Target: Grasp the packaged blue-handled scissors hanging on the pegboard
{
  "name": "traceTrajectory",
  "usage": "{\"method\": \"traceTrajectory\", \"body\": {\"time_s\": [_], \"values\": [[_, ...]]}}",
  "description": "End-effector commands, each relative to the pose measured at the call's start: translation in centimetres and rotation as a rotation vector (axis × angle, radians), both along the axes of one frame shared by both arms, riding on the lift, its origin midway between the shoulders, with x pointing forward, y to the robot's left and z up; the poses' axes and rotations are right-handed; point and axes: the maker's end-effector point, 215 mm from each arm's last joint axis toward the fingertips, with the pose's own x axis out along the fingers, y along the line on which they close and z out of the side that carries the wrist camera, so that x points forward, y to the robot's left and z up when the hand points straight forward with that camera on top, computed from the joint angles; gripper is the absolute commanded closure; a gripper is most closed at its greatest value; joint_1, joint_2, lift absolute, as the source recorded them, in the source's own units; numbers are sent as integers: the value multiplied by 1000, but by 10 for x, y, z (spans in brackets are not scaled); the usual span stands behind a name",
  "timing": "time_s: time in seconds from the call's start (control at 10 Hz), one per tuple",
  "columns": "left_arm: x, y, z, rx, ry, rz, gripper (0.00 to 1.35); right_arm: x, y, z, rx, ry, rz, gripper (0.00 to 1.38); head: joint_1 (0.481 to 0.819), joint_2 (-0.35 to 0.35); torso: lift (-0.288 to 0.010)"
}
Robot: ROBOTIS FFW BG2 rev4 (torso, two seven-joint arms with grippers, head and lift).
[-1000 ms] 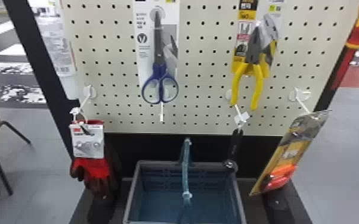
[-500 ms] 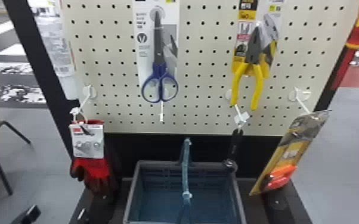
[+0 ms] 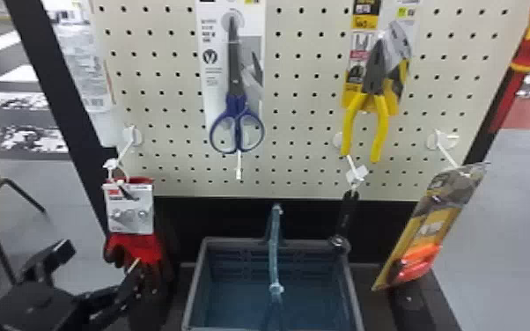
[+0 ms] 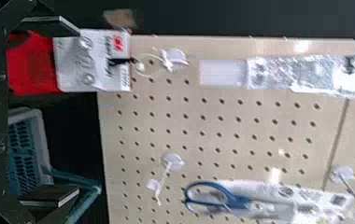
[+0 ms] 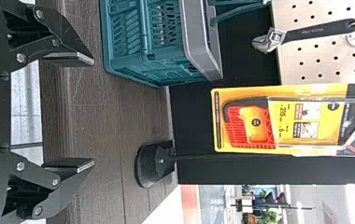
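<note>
My left gripper (image 3: pixel 103 259) stands open at the lower left, in front of the red gloves and well below and left of the scissors. The blue-handled scissors (image 3: pixel 236 103) hang handles down on a white card against the pegboard (image 3: pixel 303 145). From the left wrist, the open left gripper (image 4: pixel 78 112) has nothing between its fingers, and the scissors (image 4: pixel 238 200) are farther off on the board. In the right wrist view my right gripper (image 5: pixel 93 112) is open and empty above the dark wooden base.
Red gloves (image 3: pixel 138 248) hang at the board's left. Yellow pliers (image 3: pixel 378 97) and a black wrench (image 3: pixel 346 215) are right of the scissors. A packaged saw (image 3: pixel 431 224) juts out at the right. Below stands a basket (image 3: pixel 352 286) with a teal handle. A hook (image 4: pixel 165 175) projects from the pegboard.
In the head view my left gripper has risen into the lower left from the bottom edge, up to the front of the gloves. The scissors and the other hanging goods have stayed put.
</note>
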Motion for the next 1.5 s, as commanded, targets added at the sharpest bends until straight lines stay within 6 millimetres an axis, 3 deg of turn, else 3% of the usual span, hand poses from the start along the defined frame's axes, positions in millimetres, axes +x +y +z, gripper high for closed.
{"method": "traceTrajectory", "body": {"time_s": [0.0, 0.5, 0.9, 1.4], "values": [[8, -10, 24, 16, -31, -49, 117, 0, 0, -1, -1, 2, 1, 498, 549, 0, -100], [29, -23, 68, 95, -117, -161, 117, 1, 1, 0, -2, -1, 3, 498, 549, 0, -100], [35, -70, 121, 124, -194, -340, 117, 3, 1, 1, -4, -4, 5, 498, 549, 0, -100], [47, -81, 149, 190, -210, -403, 117, 5, 2, 2, -5, -8, 6, 498, 549, 0, -100]]}}
